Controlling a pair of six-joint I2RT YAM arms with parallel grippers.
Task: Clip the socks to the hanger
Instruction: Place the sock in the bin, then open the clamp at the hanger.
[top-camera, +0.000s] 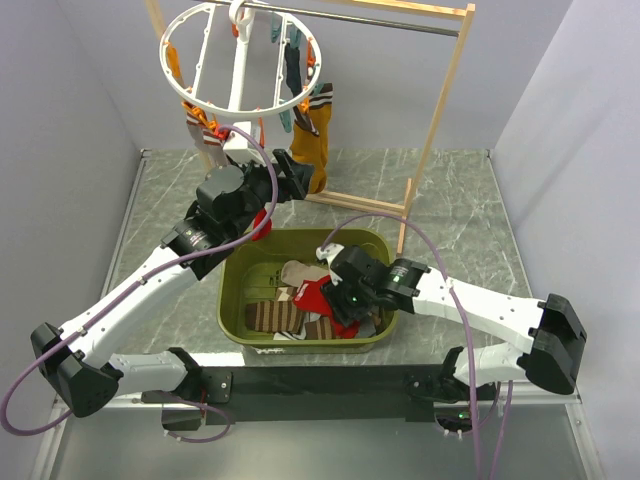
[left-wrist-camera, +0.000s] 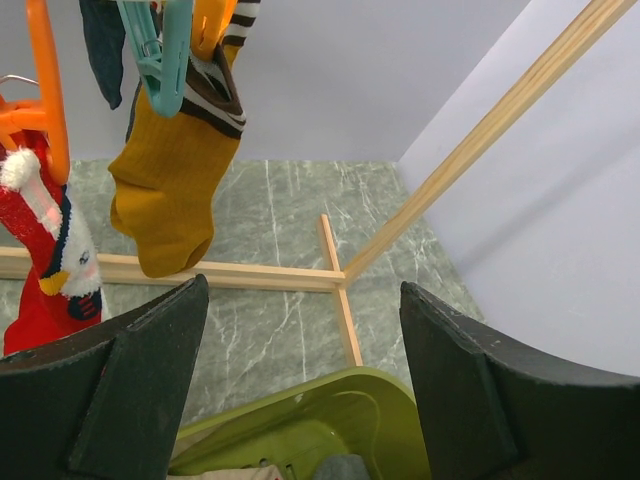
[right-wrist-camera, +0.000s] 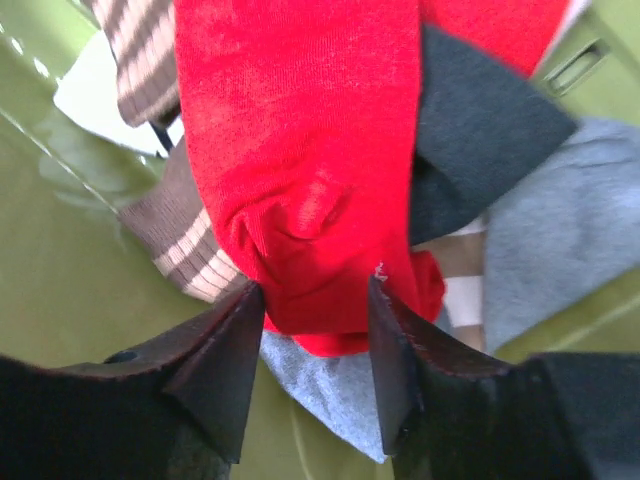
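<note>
Grey wall edging the tabletop (top-camera: 150, 200) at left. Left tool (left-wrist-camera: 300, 300) spread wide, gripping nothing, below the hanger (top-camera: 243, 75). Hangs from the rack (top-camera: 440, 110), ring tilted; mustard sock (left-wrist-camera: 170, 190) clipped, long axis vertical, foot down. Socks (top-camera: 270, 318) heaped in the bin (top-camera: 232, 290). Right tool (right-wrist-camera: 315, 290) part open astride a red sock (right-wrist-camera: 300, 130). Free tabletop beyond, to the right wall.

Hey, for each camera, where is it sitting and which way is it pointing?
Top: overhead, looking down past left arm and right arm onto table, bin, hanger.
Left wrist: raised by the hanger, facing outward at the hung yellow sock and rack; the open left gripper shows.
Right wrist: over the bin, facing down on the red sock; the right gripper straddles it.
Shared: top and left wrist both see the yellow sock.
</note>
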